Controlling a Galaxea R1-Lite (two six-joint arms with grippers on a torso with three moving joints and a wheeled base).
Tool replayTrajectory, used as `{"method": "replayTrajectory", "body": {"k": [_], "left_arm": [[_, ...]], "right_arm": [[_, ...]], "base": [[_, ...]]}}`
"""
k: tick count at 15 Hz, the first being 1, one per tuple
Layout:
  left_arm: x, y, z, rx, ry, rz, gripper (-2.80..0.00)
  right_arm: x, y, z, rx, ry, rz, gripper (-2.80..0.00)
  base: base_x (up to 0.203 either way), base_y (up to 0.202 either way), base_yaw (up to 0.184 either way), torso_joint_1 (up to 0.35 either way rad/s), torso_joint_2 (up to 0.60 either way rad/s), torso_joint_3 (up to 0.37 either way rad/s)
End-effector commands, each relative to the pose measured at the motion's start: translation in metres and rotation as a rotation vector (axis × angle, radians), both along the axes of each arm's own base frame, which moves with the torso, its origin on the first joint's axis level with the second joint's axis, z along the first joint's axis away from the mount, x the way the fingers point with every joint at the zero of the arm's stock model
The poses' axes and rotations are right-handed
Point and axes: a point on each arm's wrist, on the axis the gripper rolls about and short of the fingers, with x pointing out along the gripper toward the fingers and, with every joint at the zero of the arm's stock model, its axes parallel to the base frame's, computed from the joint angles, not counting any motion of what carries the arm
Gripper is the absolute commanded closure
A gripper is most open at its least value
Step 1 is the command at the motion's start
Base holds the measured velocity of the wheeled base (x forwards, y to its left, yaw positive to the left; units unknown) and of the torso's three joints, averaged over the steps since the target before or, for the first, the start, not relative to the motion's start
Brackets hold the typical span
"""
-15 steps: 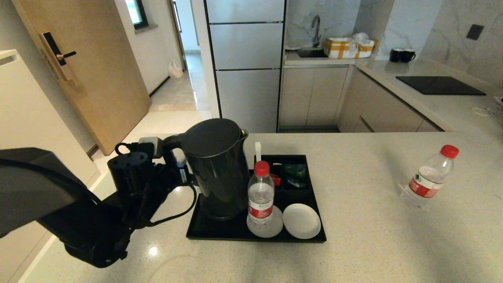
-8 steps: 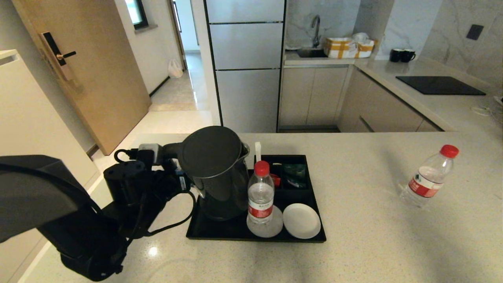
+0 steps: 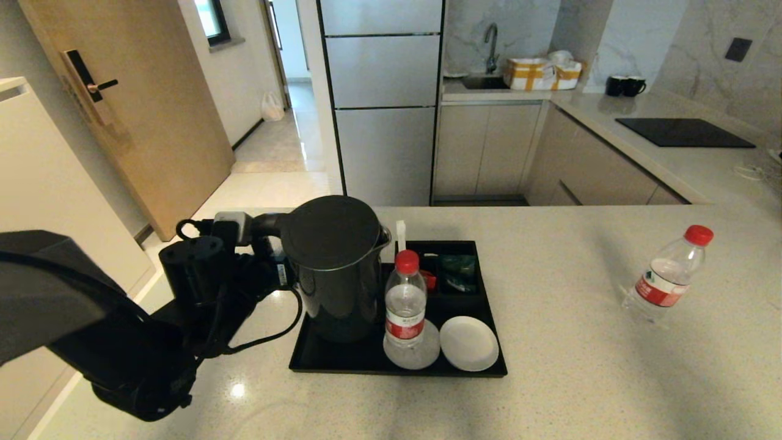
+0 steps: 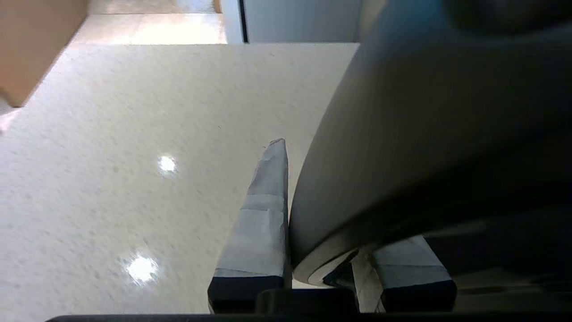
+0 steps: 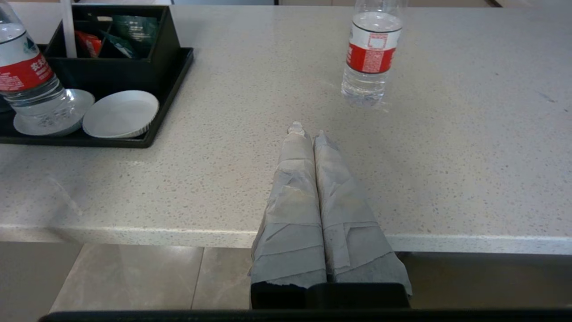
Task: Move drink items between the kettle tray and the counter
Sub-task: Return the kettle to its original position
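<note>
The kettle [image 3: 338, 269] stands on the kettle tray [image 3: 317, 360], leaning, w/ the left gripper [image 3: 269, 244] clenched on its handle, so I judge it is just placed or about to lift; release is not yet done. It is tall, black, glossy, lid on. One bottle [image 3: 405, 305] is on a saucer [image 3: 427, 354] in the tray; another bottle [image 3: 666, 275] is well apart on the counter [image 3: 550, 391]. Right gripper [image 5: 308, 134] is parked at the counter edge, fingers pressed together, empty.

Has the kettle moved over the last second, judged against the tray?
Yes. The kettle, held by the left pincer, has tipped toward the camera and now leans more.
</note>
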Motion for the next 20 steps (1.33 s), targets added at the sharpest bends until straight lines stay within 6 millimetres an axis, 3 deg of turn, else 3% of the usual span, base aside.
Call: {"method": "replayTrajectory", "body": {"k": [1, 5, 17, 20], "left_arm": [[0.004, -0.001, 0.006, -0.01, -0.024, 0.003, 0.0], [0.017, -0.005, -0.001, -0.003, -0.001, 0.003, 0.0], [0.0, 0.008, -0.039, 0.016, 0.06, 0.038, 0.0], [0.003, 0.006, -0.038, 0.017, 0.05, 0.035, 0.0]], "right_arm": [[0.0, 0.0, 0.0, -0.001, -0.002, 0.0, 0.0], [0.0, 0.0, 0.0, -0.001, -0.002, 0.0, 0.0], [0.0, 0.0, 0.0, -0.001, -0.002, 0.0, 0.0], [0.0, 0.0, 0.0, -0.001, -0.002, 0.0, 0.0]], "base": [[0.0, 0.0, 0.0, 0.0, 0.0, 0.0], [0.0, 0.0, 0.0, 0.0, 0.0, 0.0], [0.0, 0.0, 0.0, 0.0, 0.0, 0.0], [0.0, 0.0, 0.0, 0.0, 0.0, 0.0]]}}
